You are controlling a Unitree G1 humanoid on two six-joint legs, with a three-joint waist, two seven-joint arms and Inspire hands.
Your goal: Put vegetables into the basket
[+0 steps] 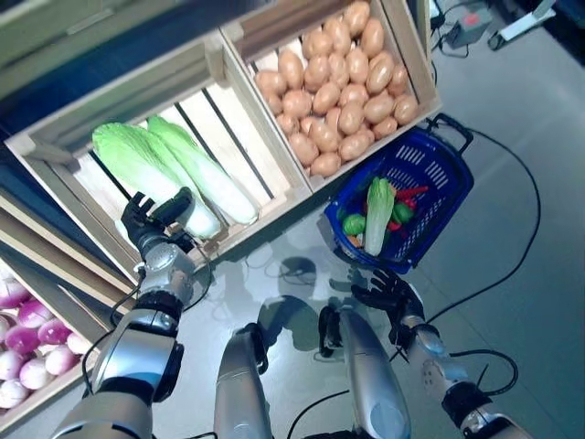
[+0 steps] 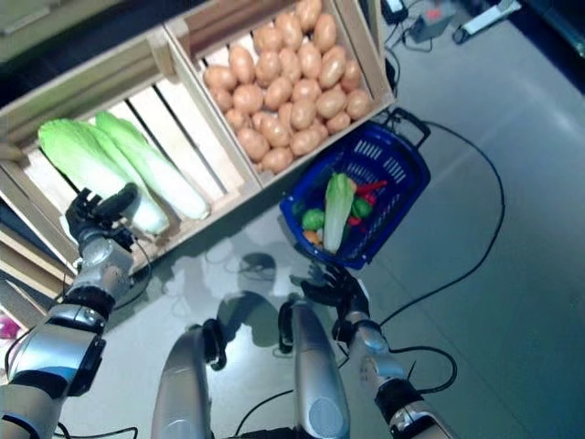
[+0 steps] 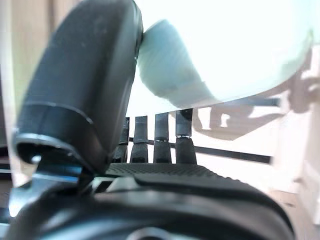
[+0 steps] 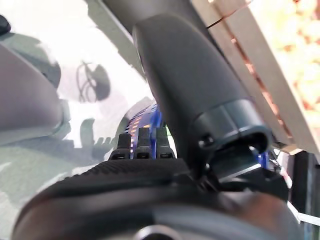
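No readable text, label, number or sign is to be made out anywhere. The slats of the wooden crates point(image 1: 274, 174) are seen bare, and nothing legible is found on the blue basket point(image 1: 439, 197). No print can be made out on the dark hands in either wrist view.

Open floor point(image 1: 512, 183) beside basket point(image 1: 448, 197)
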